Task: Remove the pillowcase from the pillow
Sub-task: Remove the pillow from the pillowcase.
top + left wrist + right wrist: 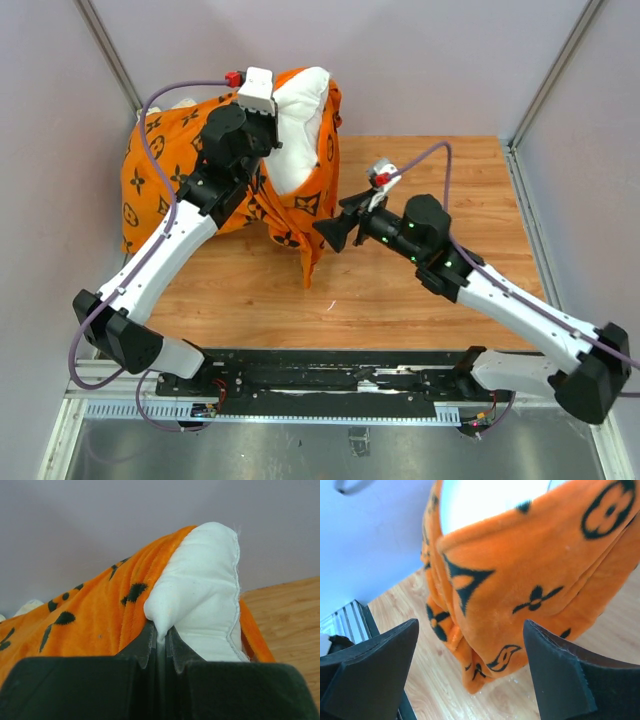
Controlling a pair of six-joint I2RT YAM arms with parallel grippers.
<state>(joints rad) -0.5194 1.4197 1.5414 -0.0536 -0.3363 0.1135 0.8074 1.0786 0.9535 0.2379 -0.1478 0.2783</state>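
Pillowcase [160, 165] orange, black motifs | left hand [161, 636] pinching white pillow [205, 595] | right hand [470, 630] spread

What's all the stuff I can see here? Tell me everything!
Soft orange fabric pillowcase with black flower prints: one, orange and black, far left of the table, part-way over the pillow.
Plump white pillow: one, white, sticking out of the pillowcase.
Wooden table: one, light brown, under everything.
Wall panels: grey, around the table.
Left gripper: one, black, shut on a pillow corner.
Right gripper: one, black, open, facing the pillowcase's hanging end.
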